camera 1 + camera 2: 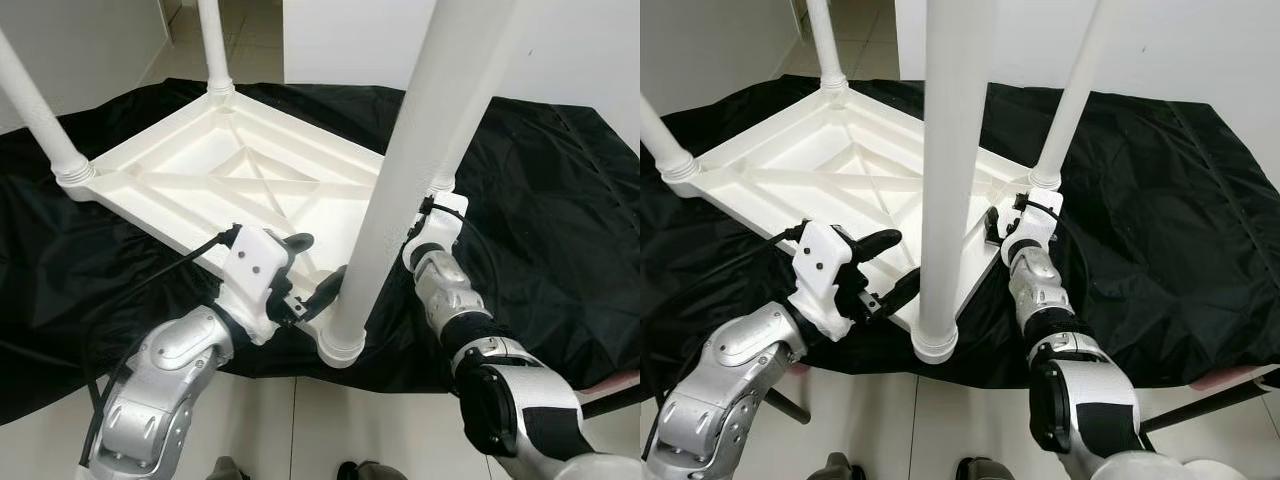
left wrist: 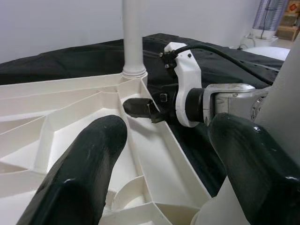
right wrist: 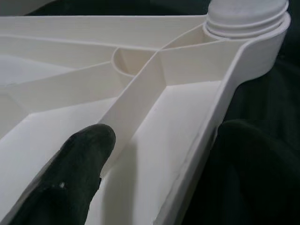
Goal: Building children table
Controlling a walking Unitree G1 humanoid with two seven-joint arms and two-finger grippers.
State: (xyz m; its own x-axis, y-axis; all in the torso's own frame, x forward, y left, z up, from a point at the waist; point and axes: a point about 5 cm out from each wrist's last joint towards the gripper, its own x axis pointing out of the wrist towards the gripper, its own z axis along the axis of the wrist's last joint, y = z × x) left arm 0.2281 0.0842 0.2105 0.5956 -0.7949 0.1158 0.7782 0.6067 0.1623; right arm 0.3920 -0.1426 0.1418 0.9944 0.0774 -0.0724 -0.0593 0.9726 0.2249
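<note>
A: How far along is the build, would you say?

B: Far, by the look of it. The white children's table (image 1: 240, 180) lies upside down on a black cloth (image 1: 560, 210), and four white legs (image 1: 950, 150) stand up from its corner sockets. The near leg rises from the corner closest to the robot, between the two arms. What seems left is checking that each leg is seated tight and then turning the whole thing upright, though how firmly they sit can't be read from here.

A: And the left tool?

B: The left tool (image 1: 308, 272) sits at the near corner, its fingers spread wide. One black finger (image 2: 84, 173) lies over the ribbed underside, the other by the base of the near leg. It grips nothing that I can see.

A: The right one?

B: The right tool (image 1: 992, 228) is at the side rim, near the leg on the robot's right. Its fingers are parted and straddle the rim wall, one finger (image 3: 77, 164) inside the frame and the other outside over the cloth. Whether they press the rim I cannot tell
</note>
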